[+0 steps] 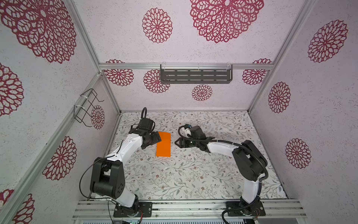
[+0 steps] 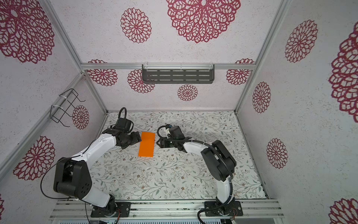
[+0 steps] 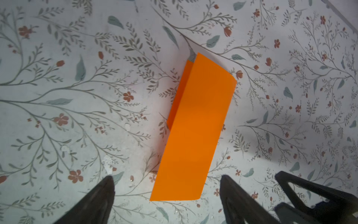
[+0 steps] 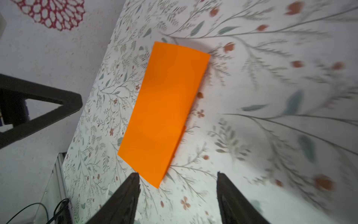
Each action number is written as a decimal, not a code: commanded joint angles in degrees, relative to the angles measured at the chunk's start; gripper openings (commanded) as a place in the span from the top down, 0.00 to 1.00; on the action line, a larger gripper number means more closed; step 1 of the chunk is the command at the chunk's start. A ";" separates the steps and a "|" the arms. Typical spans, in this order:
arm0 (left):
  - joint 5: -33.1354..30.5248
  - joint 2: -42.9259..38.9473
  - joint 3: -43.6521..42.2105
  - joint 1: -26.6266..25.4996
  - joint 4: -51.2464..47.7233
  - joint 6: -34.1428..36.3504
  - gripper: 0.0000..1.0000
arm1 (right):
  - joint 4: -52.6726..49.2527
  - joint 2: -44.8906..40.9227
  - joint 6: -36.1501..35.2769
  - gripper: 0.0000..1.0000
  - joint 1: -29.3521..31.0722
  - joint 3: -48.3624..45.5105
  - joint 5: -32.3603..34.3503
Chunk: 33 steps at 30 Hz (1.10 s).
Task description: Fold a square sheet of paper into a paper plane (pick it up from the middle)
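The square sheet of paper (image 1: 163, 144) (image 2: 147, 144) is bright orange and lies on the table folded in half into a long rectangle. In the left wrist view the sheet (image 3: 195, 126) has its lower layer peeking out along one long edge. No paper plane is in view. My left gripper (image 1: 157, 138) (image 2: 138, 136) (image 3: 166, 176) is open at the sheet's left edge near its far end, gripping nothing. My right gripper (image 1: 176, 143) (image 2: 157, 142) (image 4: 177, 173) is open just right of the sheet (image 4: 164, 112), apart from it.
A floral cover (image 1: 193, 174) spreads over the whole table. A black wire rack (image 1: 87, 106) hangs on the left wall and a dark slotted shelf (image 1: 195, 76) on the back wall. An aluminium rail (image 1: 184, 209) with both arm bases runs along the front.
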 commanded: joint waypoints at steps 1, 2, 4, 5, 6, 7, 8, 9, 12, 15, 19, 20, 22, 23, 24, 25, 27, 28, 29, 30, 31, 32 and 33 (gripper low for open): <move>0.19 -3.27 -3.29 2.19 3.35 -1.59 0.10 | -3.27 4.74 -0.23 0.39 2.25 7.54 -3.90; 0.40 -3.90 -4.04 2.74 3.70 -1.60 0.08 | -4.20 6.60 -0.21 0.40 2.63 9.70 -4.31; 0.70 -4.83 -5.25 3.46 4.17 -1.58 0.05 | -5.45 9.46 0.05 0.41 3.04 12.90 -4.52; 0.79 -5.22 -5.76 3.67 4.64 -1.49 0.03 | -6.24 11.02 0.31 0.42 3.13 14.57 -4.75; 1.06 -5.44 -6.30 3.90 5.13 -1.46 0.01 | -7.08 12.42 0.37 0.44 3.13 16.09 -5.29; 1.21 -5.56 -6.66 4.02 5.50 -1.48 0.02 | -7.77 13.54 0.48 0.44 3.13 17.31 -5.39; 1.39 -5.63 -7.04 4.20 5.89 -1.60 0.03 | -8.45 14.68 0.50 0.45 3.15 18.46 -5.60; 1.90 -5.55 -7.16 4.32 6.13 -1.65 0.03 | -9.04 15.50 0.49 0.45 3.13 19.36 -5.90; 3.06 -5.30 -7.16 4.51 6.30 -1.69 0.03 | -10.31 17.10 0.31 0.46 3.13 20.42 -5.92; 4.36 -5.09 -7.29 4.57 6.69 -1.76 0.02 | -12.16 17.57 0.26 0.47 2.83 19.93 -4.97; 6.78 -4.54 -7.62 4.48 7.50 -1.85 0.02 | -12.10 15.18 0.54 0.47 1.86 15.24 -3.95; 8.19 -4.20 -7.73 4.48 7.80 -1.85 0.02 | -12.05 14.10 0.43 0.47 1.43 13.28 -3.78; 11.34 -3.57 -7.90 4.24 8.60 -1.94 0.02 | -11.69 11.32 0.11 0.47 0.42 9.04 -3.79; 13.69 -3.22 -8.28 3.98 9.36 -1.97 0.02 | -10.99 9.41 -0.28 0.48 -0.21 5.92 -4.24; 15.48 -2.96 -8.52 3.60 9.96 -1.98 0.02 | -10.36 7.73 -0.60 0.48 -0.87 3.09 -4.63; 17.53 -2.68 -8.72 2.93 10.66 -1.96 0.02 | -9.64 5.80 -1.09 0.48 -1.69 -0.09 -5.26; 20.58 -1.84 -9.04 0.92 12.00 -2.22 0.01 | -8.55 1.96 -2.14 0.49 -3.45 -5.91 -7.05; 21.56 -1.41 -9.02 -0.23 12.63 -2.44 0.01 | -8.33 0.61 -2.57 0.49 -4.35 -8.00 -7.66; 22.58 -0.86 -9.13 -1.43 13.40 -2.89 0.02 | -8.23 -0.88 -3.15 0.49 -5.19 -9.84 -8.35; 23.20 -0.21 -9.21 -2.73 14.34 -3.67 0.02 | -8.52 -2.25 -3.78 0.49 -5.79 -11.08 -8.69; 23.89 0.26 -9.41 -3.75 15.37 -4.37 0.02 | -8.84 -3.30 -4.36 0.50 -6.23 -11.73 -8.80; 24.84 0.97 -9.70 -4.63 17.02 -5.55 0.02 | -9.01 -4.58 -4.56 0.50 -6.59 -12.15 -8.79; 25.72 1.62 -10.12 -5.70 18.71 -6.79 0.02 | -8.60 -6.04 -4.33 0.50 -6.92 -12.42 -8.74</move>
